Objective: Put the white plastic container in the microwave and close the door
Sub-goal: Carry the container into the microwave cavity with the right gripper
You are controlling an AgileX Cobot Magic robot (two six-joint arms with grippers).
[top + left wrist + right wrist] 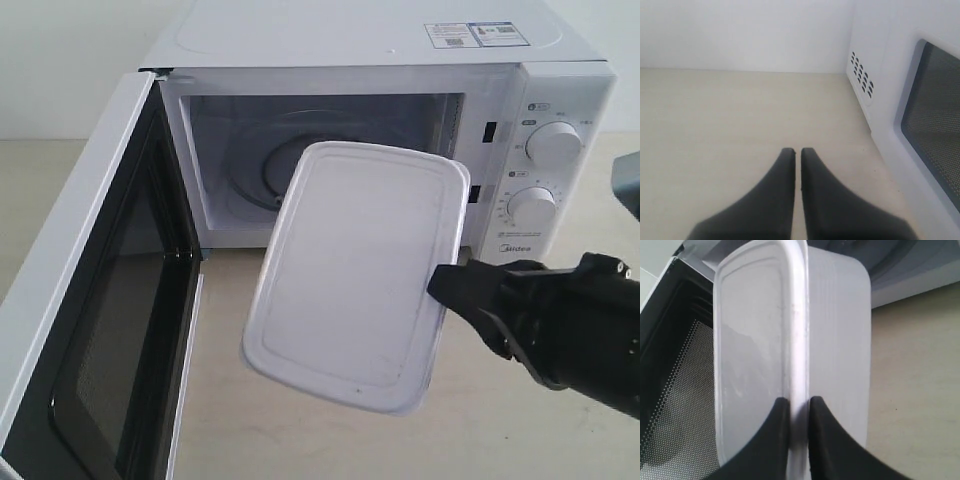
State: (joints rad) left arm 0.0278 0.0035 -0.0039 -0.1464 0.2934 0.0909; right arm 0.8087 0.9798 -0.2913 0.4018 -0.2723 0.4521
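Nearest us, the door [70, 290] stands swung wide open on the left, its black inner face turned toward the cavity. Our right gripper [799, 405] is clamped on the rim of the container [350, 270] and holds it in the air. It is tilted with its flat lid toward us, just in front of the microwave [560, 100] opening and not yet inside. Behind its upper edge we see part of the turntable [250, 165]. Our left gripper [797, 152] has its fingers drawn together with only a thin slit between them. It grips nothing and hangs over the table [715, 110], near the microwave's vented side.
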